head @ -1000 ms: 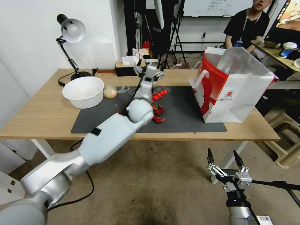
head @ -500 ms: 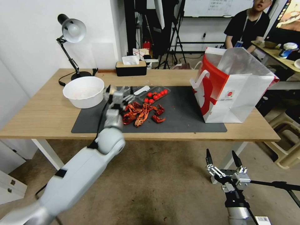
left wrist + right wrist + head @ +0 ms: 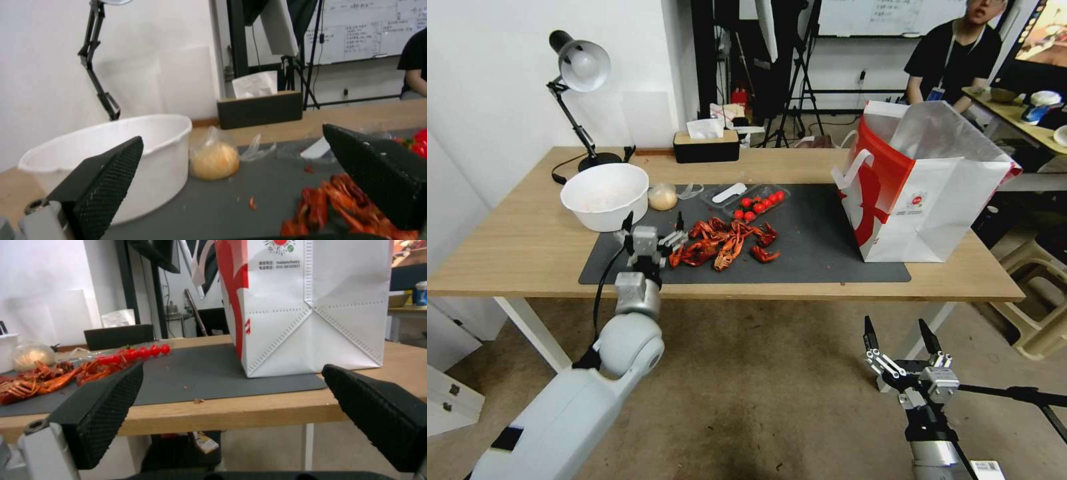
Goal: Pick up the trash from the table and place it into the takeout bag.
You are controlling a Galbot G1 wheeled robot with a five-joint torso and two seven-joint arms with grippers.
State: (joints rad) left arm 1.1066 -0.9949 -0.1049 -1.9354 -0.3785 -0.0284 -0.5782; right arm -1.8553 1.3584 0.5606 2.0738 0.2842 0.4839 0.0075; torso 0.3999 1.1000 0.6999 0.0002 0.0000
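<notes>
A worn brown floor (image 3: 760, 373) is spreading under the light-wood bench (image 3: 514, 247), with the dark grey mat (image 3: 807, 247) lying along its middle. Nearest, the right gripper (image 3: 899, 340) is hanging below the bench's front edge, empty, its fingers spread wide apart. The left gripper (image 3: 652, 228) is hovering over the mat's front left part, empty, fingers apart, just beside the red crayfish shells (image 3: 724, 241) heaped between it and the tray of cherry tomatoes (image 3: 758, 200). Past it, the big white bowl (image 3: 605, 195) is sitting at the mat's left end, and the small beige ball (image 3: 662, 197), wrapped in clear plastic, is lying just beside the bowl. The takeout bag (image 3: 924, 193) is standing upright and open on the mat's right end. Farther back, a tissue box (image 3: 706, 145) and a desk lamp (image 3: 577, 73) are standing against the white wall.
</notes>
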